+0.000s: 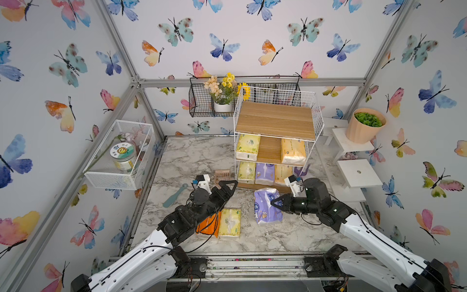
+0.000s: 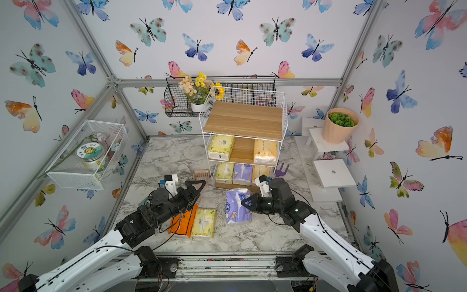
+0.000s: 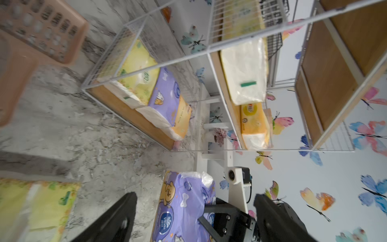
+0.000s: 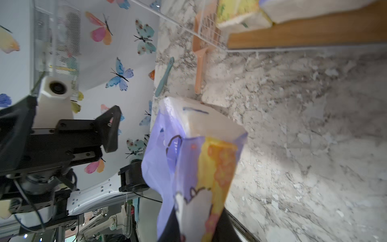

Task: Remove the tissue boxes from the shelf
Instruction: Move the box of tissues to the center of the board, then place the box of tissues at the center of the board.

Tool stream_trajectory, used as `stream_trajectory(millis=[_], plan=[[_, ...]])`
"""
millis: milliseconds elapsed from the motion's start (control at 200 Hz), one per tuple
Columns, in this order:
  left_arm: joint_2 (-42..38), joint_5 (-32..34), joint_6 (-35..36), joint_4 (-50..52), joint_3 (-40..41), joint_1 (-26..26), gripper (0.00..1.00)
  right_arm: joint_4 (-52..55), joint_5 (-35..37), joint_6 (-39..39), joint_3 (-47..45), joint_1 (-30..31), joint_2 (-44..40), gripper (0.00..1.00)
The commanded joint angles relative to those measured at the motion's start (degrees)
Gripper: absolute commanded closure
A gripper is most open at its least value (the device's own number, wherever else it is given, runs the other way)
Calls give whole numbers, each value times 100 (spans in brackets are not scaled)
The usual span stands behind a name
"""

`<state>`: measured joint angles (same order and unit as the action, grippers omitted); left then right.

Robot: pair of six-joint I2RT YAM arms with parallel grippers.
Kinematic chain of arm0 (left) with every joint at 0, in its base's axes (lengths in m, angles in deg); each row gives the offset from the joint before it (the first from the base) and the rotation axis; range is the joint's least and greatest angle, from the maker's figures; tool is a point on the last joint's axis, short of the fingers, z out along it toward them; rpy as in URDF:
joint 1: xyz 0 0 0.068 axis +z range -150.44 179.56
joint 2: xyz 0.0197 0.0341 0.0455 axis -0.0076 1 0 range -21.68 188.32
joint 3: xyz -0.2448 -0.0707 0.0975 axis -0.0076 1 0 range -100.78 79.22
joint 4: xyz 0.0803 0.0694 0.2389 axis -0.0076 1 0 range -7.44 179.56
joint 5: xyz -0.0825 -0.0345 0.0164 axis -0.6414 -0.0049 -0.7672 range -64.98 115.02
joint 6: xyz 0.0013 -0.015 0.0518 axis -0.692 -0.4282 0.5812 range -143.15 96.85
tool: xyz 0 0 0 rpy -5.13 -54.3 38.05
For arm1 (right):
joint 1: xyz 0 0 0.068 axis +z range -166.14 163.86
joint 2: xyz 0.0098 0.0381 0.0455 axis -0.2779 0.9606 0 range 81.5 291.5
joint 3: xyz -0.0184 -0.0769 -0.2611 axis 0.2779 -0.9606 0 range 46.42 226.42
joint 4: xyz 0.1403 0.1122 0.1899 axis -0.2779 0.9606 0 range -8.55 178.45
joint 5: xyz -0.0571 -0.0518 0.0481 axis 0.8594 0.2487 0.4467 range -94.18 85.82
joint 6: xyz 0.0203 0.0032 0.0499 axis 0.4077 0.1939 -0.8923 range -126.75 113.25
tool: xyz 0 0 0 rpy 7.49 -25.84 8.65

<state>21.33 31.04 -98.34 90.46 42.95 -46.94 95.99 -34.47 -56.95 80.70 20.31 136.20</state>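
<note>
Five tissue packs (image 1: 247, 148) sat on the shelf (image 1: 275, 120), centre frame; below, the right end effector (image 1: 274, 203) gripped a purple pack (image 1: 264, 215), the left end effector (image 1: 228, 189) gaped empty.

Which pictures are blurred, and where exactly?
Both top views are sharp, with even light; the left wrist view smears the peach scoop and the yellow-green pack on the table near the lens; the right wrist view shows the purple pack, close to the lens, soft and blurred.
</note>
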Motion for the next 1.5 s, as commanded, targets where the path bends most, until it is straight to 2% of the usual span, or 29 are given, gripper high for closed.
stream_trajectory(millis=[0, 180, 385, 616, 836, 941, 986, 1011, 1051, 1081, 1146, 1221, 1326, 1492], plan=[[46, 763, -157, 959, -209, 27, 8, -623, 400, -264, -422, 326, 164, 94], [19, 1102, -250, 1278, -324, 81, 9, -1839, 878, -622, -710, 1050, 1215, 94], [108, 1073, -121, 1411, -527, 218, 10, -3107, 1122, -1065, -792, 1432, 2168, 94], [173, 959, 20, 1399, -576, 247, 10, -3614, 1253, -1260, -642, 1569, 2765, 92], [29, 853, 28, 1264, -408, 273, 10, -3759, 1224, -1193, 26, 1954, 3596, 92], [-121, 830, 41, 1226, -313, 283, 10, -3674, 1298, -1225, 304, 2061, 3897, 89], [-202, 830, 24, 1206, -246, 282, 10, -3638, 1359, -1254, 395, 2100, 3986, 83], [-248, 822, 16, 1184, -209, 290, 10, -3604, 1389, -1285, 439, 2118, 4031, 76], [-310, 822, -3, 1172, -171, 291, 10, -3475, 1455, -1315, 518, 2150, 4073, 56], [-347, 814, -33, 1153, -134, 299, 10, -3279, 1577, -1326, 579, 2177, 4076, 46], [-402, 762, -68, 1103, -86, 317, 10, -2737, 1941, -1342, 658, 2217, 3917, 32], [-407, 730, -82, 1032, -63, 328, 10, -2071, 2503, -1388, 618, 2226, 3449, 26], [-310, 684, -227, 971, -90, 343, 10, -987, 3201, -1352, 614, 2226, 2571, 23], [-80, 823, -265, 924, -251, 366, 10, -286, 3606, -1138, 700, 2218, 1505, 23]])
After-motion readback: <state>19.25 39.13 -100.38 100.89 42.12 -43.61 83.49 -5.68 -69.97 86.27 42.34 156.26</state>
